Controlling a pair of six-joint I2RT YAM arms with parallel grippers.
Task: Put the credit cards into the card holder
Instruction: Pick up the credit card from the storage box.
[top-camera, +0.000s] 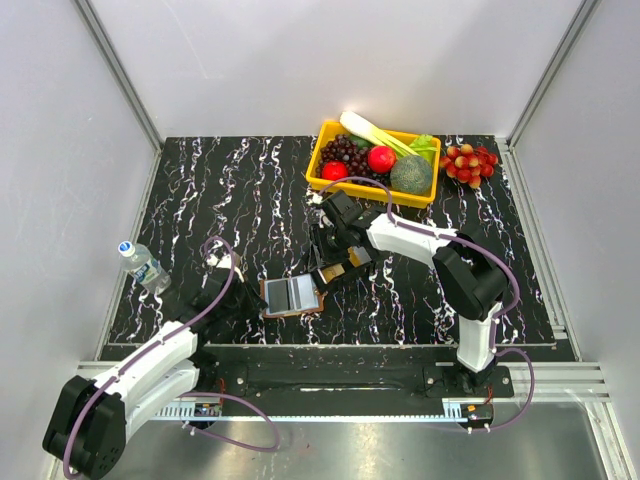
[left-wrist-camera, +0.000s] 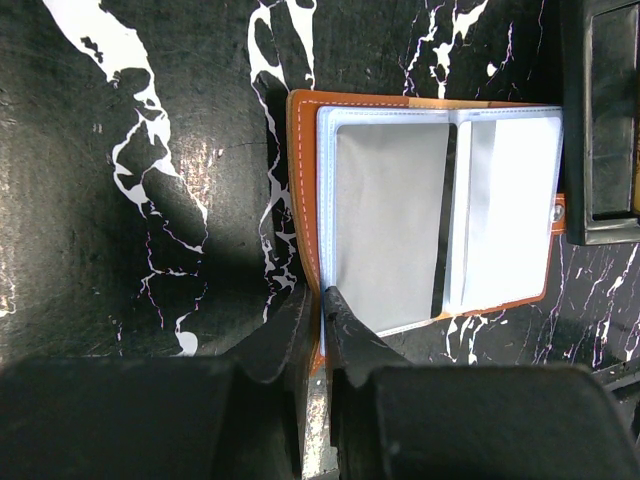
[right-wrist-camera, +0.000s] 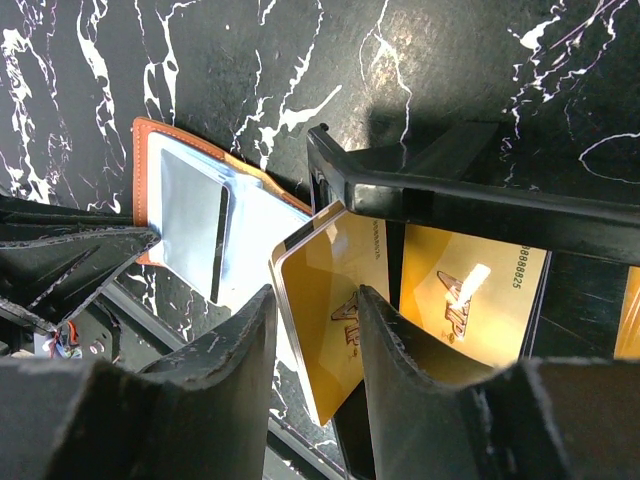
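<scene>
The card holder (top-camera: 291, 296) lies open on the black marble table, brown outside with pale clear sleeves. A grey card (left-wrist-camera: 390, 215) sits in one sleeve of the card holder (left-wrist-camera: 500, 200). My left gripper (left-wrist-camera: 322, 295) is shut on the holder's near brown edge, at the holder's left side (top-camera: 252, 296) in the top view. My right gripper (top-camera: 335, 268) hangs over a small black box (right-wrist-camera: 450, 195). Its fingers close on a tilted gold credit card (right-wrist-camera: 325, 330) raised from the box. Another gold card (right-wrist-camera: 470, 300) lies flat inside, and the card holder (right-wrist-camera: 190, 220) shows to the left.
A yellow basket (top-camera: 322, 168) of fruit and vegetables stands at the back, with a red berry cluster (top-camera: 470, 162) to its right. A water bottle (top-camera: 143, 264) lies at the table's left edge. The black box (left-wrist-camera: 600, 120) sits just beyond the holder's snap side.
</scene>
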